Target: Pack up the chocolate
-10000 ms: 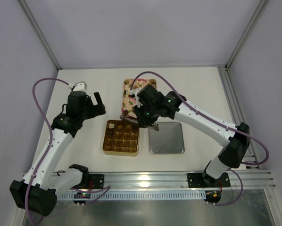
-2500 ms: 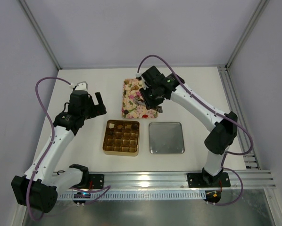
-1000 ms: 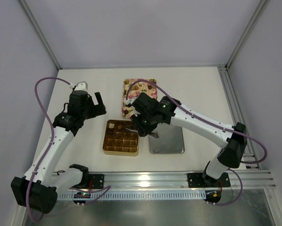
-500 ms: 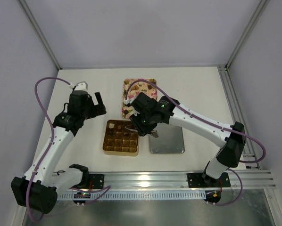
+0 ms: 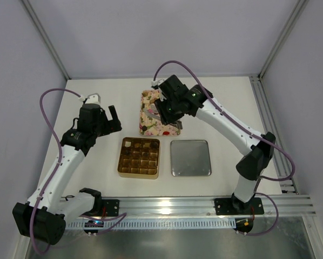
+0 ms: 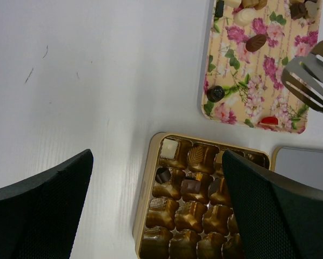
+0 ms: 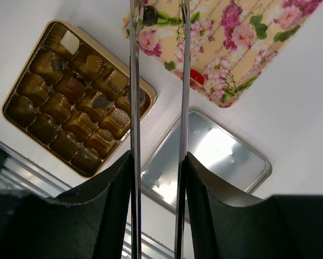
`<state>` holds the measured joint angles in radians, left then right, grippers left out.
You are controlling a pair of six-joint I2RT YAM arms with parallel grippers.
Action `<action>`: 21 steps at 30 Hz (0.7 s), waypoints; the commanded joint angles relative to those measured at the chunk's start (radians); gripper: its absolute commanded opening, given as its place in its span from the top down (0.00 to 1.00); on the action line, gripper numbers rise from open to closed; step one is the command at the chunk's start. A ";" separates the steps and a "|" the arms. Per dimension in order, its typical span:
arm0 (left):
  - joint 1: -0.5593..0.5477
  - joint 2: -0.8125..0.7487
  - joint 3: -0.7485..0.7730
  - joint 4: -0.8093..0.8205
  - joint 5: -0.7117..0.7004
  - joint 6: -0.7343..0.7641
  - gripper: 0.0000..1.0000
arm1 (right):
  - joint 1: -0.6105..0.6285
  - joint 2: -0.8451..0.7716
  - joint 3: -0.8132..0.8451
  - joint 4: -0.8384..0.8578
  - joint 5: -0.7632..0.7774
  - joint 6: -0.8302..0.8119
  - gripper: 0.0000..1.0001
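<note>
Top view: right gripper [image 5: 168, 113] clamped on tongs [image 5: 176, 124], over the flowered tray [image 5: 146, 128] at centre. Left gripper [image 5: 112, 115] spread wide, empty, at left.

Left wrist view: loose chocolate [image 6: 257, 42] on the tray upper right, more in the gold box [image 6: 142, 216] at bottom centre. Risk: the broad tong blades may squeeze a small piece out sideways.

Right wrist view: tong arms apart, nothing between them. Tips are in the air over the tray, away from the dark piece [image 7: 148, 14] near its edge.
</note>
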<state>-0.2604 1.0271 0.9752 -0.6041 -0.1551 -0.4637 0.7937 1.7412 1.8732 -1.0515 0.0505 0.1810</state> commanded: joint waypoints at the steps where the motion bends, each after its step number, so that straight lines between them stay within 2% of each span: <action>1: 0.001 0.001 0.011 0.006 0.008 0.003 0.00 | -0.007 0.078 0.073 -0.001 0.006 -0.052 0.56; 10: 0.001 0.034 0.013 0.017 0.028 0.007 0.00 | -0.056 0.202 0.172 -0.010 0.011 -0.077 0.54; 21: 0.001 0.074 0.019 0.024 0.054 0.003 0.00 | -0.207 0.283 0.220 0.034 0.046 -0.060 0.54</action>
<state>-0.2604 1.0943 0.9752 -0.6029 -0.1165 -0.4637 0.6167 1.9942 2.0335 -1.0554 0.0662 0.1226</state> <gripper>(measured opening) 0.996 0.465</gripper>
